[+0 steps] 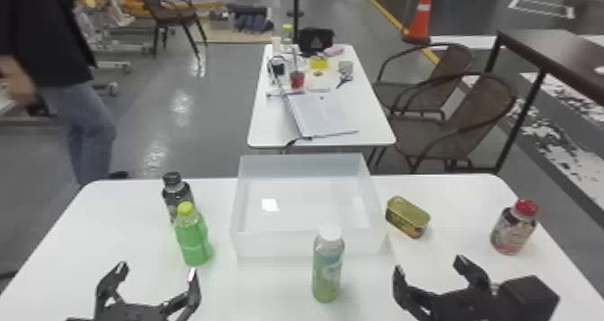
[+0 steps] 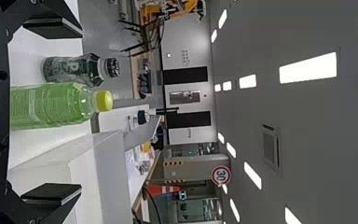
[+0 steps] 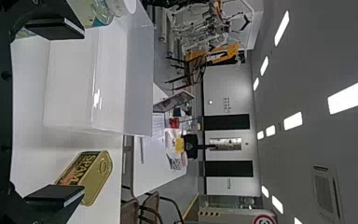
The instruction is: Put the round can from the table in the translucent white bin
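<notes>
With both pairs of jaws open, the probable round can (image 1: pixel 495 289), mostly hidden by the right arm (image 1: pixel 530 298), should be uncovered before being squarely straddled.

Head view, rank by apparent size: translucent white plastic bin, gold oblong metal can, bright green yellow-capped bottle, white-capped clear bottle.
1. White bin
2. Yellow-capped bottle and white-capped bottle: too close to rank
3. Gold can

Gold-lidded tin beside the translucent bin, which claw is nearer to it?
Right. The right claw is open just short of the tin, on the robot's side; the left claw is far over to the left, short of the green bottle.
</notes>
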You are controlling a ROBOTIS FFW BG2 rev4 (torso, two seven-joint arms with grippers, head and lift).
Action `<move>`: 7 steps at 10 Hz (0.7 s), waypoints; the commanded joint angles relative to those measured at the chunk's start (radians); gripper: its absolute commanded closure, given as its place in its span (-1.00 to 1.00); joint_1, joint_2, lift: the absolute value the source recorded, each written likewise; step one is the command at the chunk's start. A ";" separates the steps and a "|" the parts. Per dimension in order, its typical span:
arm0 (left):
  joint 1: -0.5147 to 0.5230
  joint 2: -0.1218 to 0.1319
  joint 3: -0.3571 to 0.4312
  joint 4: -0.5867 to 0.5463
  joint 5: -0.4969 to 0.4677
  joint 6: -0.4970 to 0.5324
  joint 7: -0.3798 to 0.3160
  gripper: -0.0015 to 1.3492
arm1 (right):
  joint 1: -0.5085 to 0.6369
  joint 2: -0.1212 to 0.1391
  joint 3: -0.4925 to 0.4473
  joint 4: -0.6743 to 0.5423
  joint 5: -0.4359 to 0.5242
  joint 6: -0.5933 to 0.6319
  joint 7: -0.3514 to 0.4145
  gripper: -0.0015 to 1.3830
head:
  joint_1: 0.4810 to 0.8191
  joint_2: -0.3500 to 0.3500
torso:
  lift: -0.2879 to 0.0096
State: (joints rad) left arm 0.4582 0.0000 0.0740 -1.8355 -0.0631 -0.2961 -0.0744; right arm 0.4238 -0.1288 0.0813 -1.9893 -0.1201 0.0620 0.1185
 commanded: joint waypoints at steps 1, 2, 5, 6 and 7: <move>0.002 -0.003 0.000 -0.007 -0.004 0.012 0.001 -0.80 | 0.001 0.000 0.000 -0.003 0.000 0.002 0.000 -0.82 | -0.60 0.00 | 0.26; 0.002 -0.003 -0.002 -0.007 -0.004 0.011 0.001 -0.80 | 0.001 0.000 0.000 -0.003 0.000 0.002 0.000 -0.82 | -0.60 0.00 | 0.26; 0.002 -0.003 -0.002 -0.007 -0.004 0.009 0.001 -0.80 | 0.001 0.000 0.000 -0.002 0.000 -0.002 0.000 -0.82 | -0.60 0.00 | 0.26; 0.002 -0.003 -0.002 -0.007 -0.006 0.011 0.001 -0.80 | 0.001 0.002 0.000 -0.002 0.000 -0.005 -0.002 -0.82 | -0.60 0.00 | 0.26; 0.002 -0.003 -0.002 -0.007 -0.004 0.011 0.001 -0.80 | 0.010 0.002 0.000 -0.003 0.002 -0.018 -0.031 -0.82 | -0.60 0.00 | 0.26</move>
State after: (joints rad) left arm 0.4602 0.0000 0.0721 -1.8424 -0.0682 -0.2855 -0.0736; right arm 0.4294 -0.1272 0.0813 -1.9917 -0.1186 0.0517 0.0891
